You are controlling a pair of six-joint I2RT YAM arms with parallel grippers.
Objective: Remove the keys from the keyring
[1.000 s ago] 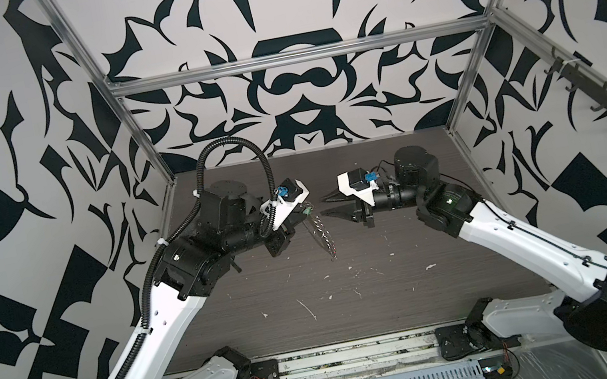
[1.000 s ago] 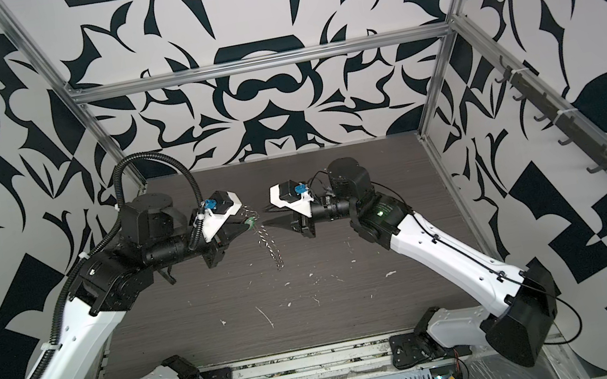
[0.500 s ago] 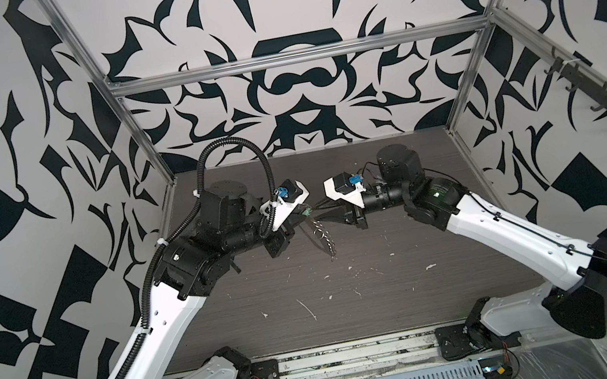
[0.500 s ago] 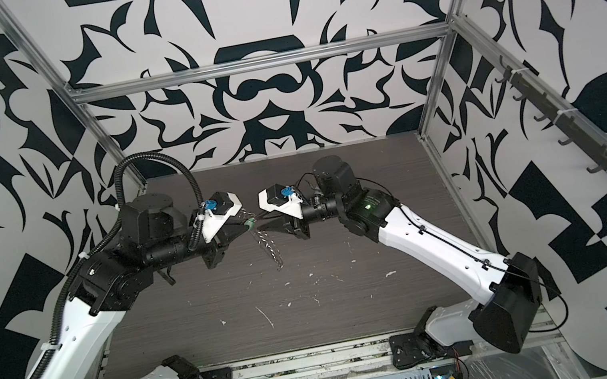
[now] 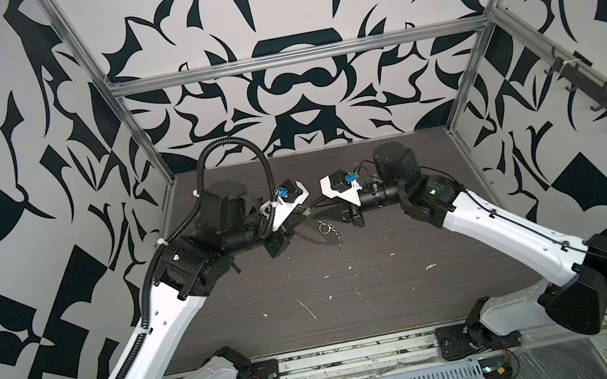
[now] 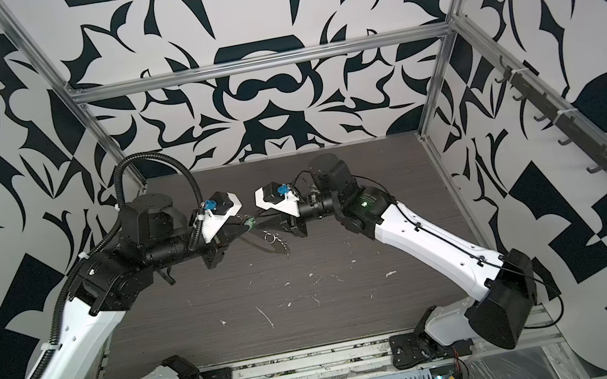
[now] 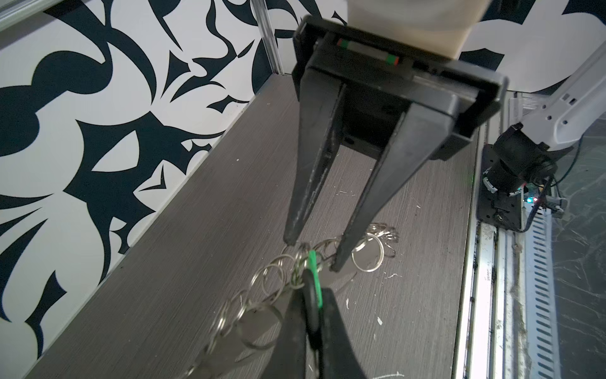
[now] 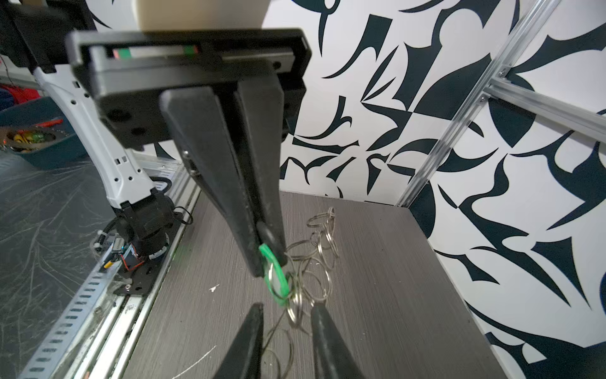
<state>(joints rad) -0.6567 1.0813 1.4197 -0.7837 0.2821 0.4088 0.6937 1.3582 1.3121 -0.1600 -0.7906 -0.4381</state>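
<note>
Both arms meet above the worktop (image 5: 312, 294), slightly toward 12 o'clock of its centre in both top views.

**Left arm** (image 5: 173, 319): it rises from its base at the 7 o'clock edge, slopes up toward 1 o'clock to a bent elbow, then runs nearly level toward 3 o'clock. The left hand (image 5: 300, 218) points at 3 o'clock, clear of the worktop, with its jaws pressed together.

**Right arm** (image 5: 512, 234): this is the mirror pose. It climbs from the 5 o'clock edge toward 11 o'clock, and its wrist turns to aim the right hand (image 5: 325, 215) at 9 o'clock. The two hands face each other tip to tip.

**Grip, left hand** (image 8: 271, 262): the jaws are clamped on the dark head of the key (image 8: 267, 237). The green tag (image 8: 278, 279) juts beyond the fingertips toward the right hand. In the left wrist view the left hand (image 7: 311, 295) shows the key edge-on between its fingers.

**Grip, right hand** (image 8: 287, 306): the jaws stand at a narrow gap and hold nothing. The fingertips (image 8: 257, 310) lie either side of the tag's free end and the nearest rings. Contact with them cannot be judged. The left wrist view shows the right hand (image 7: 313, 252) the same way, one tip on each side of the tag.

**Keyring** (image 8: 323, 242): its string of silver split rings is gathered at the tag's free end and trails down from it. In a top view the keyring (image 6: 271, 239) sits at 6 o'clock of the meeting point, between the two hands. Whether its lower end touches the worktop cannot be told.
</note>
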